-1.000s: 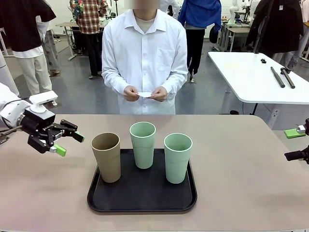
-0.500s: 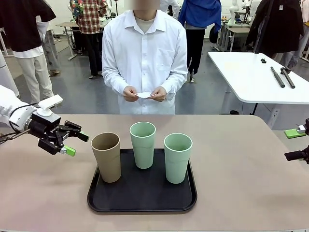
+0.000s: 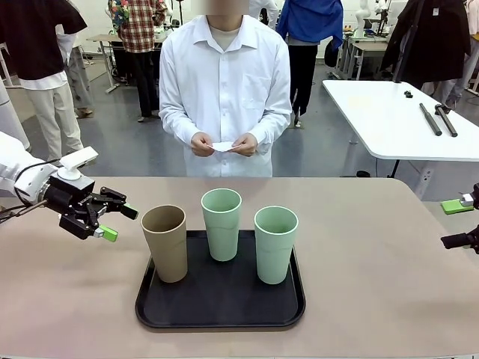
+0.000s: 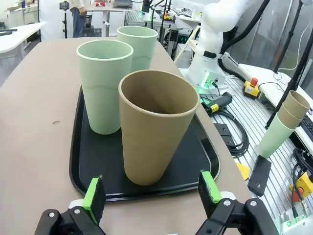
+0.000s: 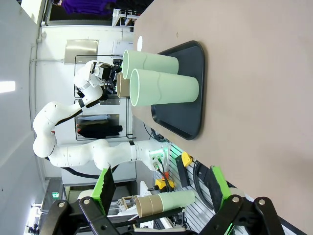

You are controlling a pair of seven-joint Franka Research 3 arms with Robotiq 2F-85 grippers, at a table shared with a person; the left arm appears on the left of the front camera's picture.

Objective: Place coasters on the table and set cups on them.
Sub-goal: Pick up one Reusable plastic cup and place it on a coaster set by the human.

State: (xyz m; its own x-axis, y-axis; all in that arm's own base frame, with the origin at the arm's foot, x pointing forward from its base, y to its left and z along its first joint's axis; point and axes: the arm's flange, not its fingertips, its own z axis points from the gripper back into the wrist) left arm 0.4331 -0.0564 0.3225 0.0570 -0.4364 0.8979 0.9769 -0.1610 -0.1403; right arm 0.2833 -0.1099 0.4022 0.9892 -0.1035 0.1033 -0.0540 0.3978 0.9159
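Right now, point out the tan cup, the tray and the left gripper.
tan cup point(image 3: 165, 245), front view, middle of its outer wall.
tray point(image 3: 224, 298), front view, bare floor near its front edge.
left gripper point(image 3: 120, 224), front view, midway between its open fingertips.

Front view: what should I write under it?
Three cups stand on a black tray; the open left gripper hovers beside the brown cup, and a person holds white paper.

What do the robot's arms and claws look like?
The left arm is smooth, rounded and white, with a black cable looping near its wrist. The left gripper and the right gripper are black, each with two fingers ending in bright green pads.
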